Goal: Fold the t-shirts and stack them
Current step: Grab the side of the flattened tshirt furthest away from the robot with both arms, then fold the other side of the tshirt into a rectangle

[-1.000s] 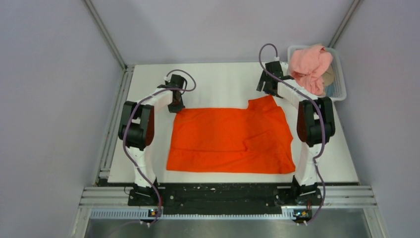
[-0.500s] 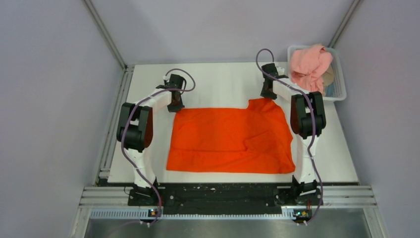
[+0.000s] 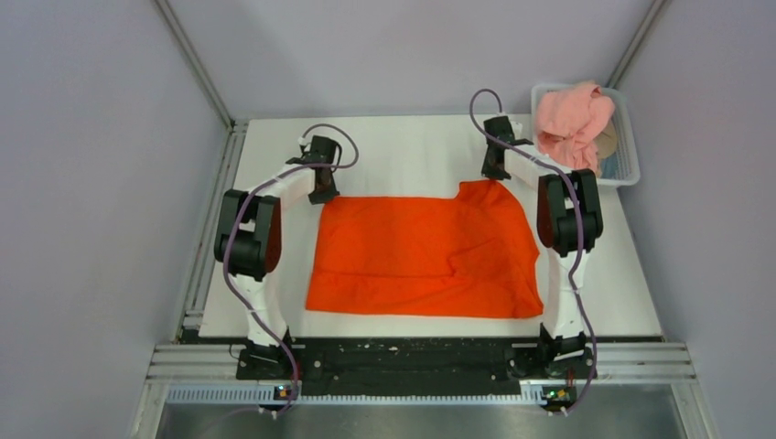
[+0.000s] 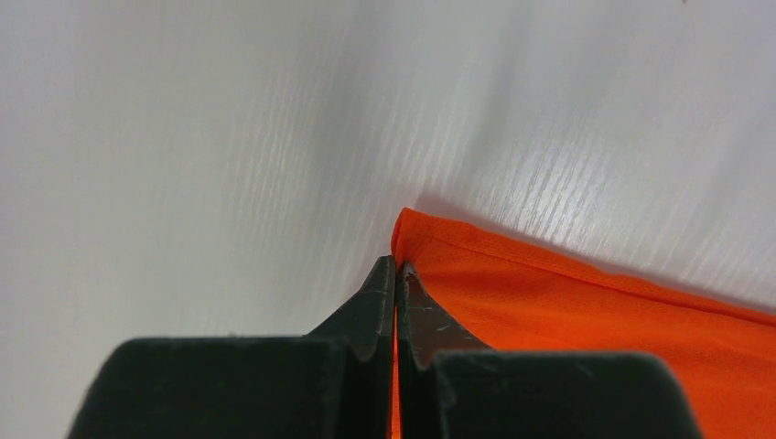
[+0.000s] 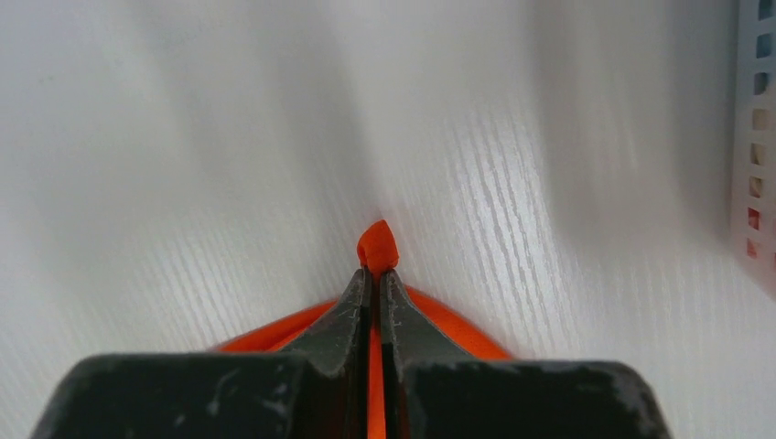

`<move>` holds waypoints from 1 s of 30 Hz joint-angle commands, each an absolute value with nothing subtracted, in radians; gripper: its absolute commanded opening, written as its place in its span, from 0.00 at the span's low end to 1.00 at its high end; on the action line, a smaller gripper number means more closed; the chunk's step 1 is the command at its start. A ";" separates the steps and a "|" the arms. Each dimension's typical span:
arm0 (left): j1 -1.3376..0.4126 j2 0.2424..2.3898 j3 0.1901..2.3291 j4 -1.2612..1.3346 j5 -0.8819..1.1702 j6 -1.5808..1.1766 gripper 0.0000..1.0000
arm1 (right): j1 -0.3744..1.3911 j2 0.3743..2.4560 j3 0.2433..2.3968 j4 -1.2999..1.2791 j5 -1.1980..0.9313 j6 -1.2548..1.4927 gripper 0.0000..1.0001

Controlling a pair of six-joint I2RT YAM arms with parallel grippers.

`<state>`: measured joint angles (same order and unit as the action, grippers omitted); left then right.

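A bright orange-red t-shirt [image 3: 425,256] lies spread flat on the white table [image 3: 403,151], with a raised flap at its far right corner. My left gripper [image 3: 322,196] is shut on the shirt's far left corner; the left wrist view shows orange cloth [image 4: 586,311] pinched between the black fingers [image 4: 380,302]. My right gripper [image 3: 494,176] is shut on the far right corner, and a small nub of orange fabric [image 5: 377,245] pokes out past its fingertips. A pale salmon pink t-shirt [image 3: 572,123] lies bunched in the basket.
A white mesh basket [image 3: 628,155] stands at the table's far right corner; its wall [image 5: 755,146] shows at the right edge of the right wrist view. Grey walls enclose the table on three sides. A black rail runs along the near edge by the arm bases.
My right gripper has dropped onto the shirt's far right corner and closed on it. The left gripper has kept its hold and shifted slightly toward the far side.
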<state>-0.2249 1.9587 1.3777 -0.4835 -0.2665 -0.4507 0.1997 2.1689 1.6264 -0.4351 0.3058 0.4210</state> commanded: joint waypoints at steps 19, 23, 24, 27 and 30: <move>-0.220 1.526 0.967 -0.195 -0.079 -0.545 0.00 | 0.285 1.615 1.161 -0.271 0.079 0.324 0.00; -0.234 1.430 0.857 -0.168 -0.084 -0.592 0.00 | 0.315 1.491 1.070 -0.291 0.082 0.329 0.00; -0.238 1.406 0.829 -0.160 -0.085 -0.604 0.00 | 0.324 1.459 1.051 -0.299 0.088 0.329 0.00; -0.251 1.333 0.756 -0.153 -0.112 -0.641 0.00 | 0.348 1.365 0.988 -0.327 0.101 0.338 0.00; -0.260 1.257 0.699 -0.162 -0.147 -0.667 0.00 | 0.352 1.266 0.927 -0.353 0.100 0.354 0.00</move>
<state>-0.2474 1.3624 0.7574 -0.2096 -0.0994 -0.6048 0.3378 1.3968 0.9783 -0.3264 0.0864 0.3363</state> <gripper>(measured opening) 0.011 0.012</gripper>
